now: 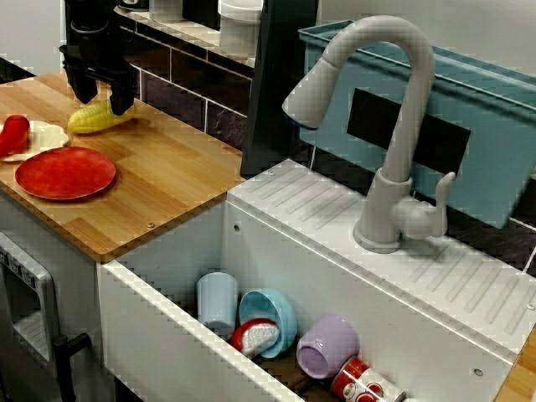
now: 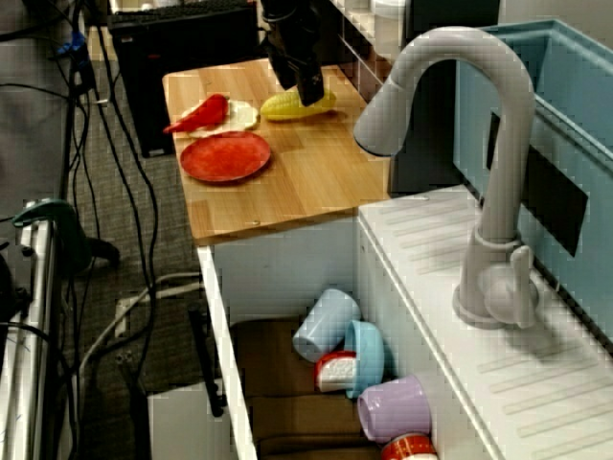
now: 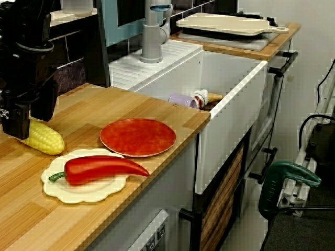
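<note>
The view across the sink has the gripper hanging right over the corn cob. That's at the far left end of the bench, close to the tiled wall. The fingers are spread apart and not clamped on anything, one tip on either side of the cob. Whether they're actually touching it, can't tell.

The cob lies flat, and its long axis looks to run crosswise, front edge toward back wall. So the fingers seem to bracket its narrow width, with the cob straight below them rather than off to one side. In the view from the bench end, it pokes out to the right of the near finger.

The red plate and the pepper on its cream plate sit a bit nearer, apart from the cob.
</note>
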Controlling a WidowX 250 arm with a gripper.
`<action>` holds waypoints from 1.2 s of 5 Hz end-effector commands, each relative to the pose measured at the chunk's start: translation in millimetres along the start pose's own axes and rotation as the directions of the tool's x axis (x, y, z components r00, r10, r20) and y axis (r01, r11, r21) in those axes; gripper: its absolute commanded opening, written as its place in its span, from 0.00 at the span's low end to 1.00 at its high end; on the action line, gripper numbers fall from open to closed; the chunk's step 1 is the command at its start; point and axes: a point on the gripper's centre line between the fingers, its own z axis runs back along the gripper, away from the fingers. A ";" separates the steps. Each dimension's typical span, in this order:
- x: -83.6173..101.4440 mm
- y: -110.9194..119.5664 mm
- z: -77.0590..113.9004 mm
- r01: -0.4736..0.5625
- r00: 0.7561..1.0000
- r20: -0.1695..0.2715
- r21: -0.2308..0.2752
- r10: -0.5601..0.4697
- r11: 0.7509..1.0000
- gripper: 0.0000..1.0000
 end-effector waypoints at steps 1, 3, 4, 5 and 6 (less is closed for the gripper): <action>6.9 10.7 16.3 0.003 0.999 0.046 0.027 -0.004 1.000 1.00; 3.3 13.6 15.7 -0.027 0.999 0.047 0.025 0.026 0.999 0.00; 4.1 16.0 16.6 -0.038 0.998 0.053 0.028 0.037 0.999 0.00; 5.3 18.6 22.5 -0.047 0.998 0.052 0.016 0.046 0.999 0.00; 7.3 19.6 36.7 -0.058 0.997 0.052 -0.011 0.058 0.998 0.00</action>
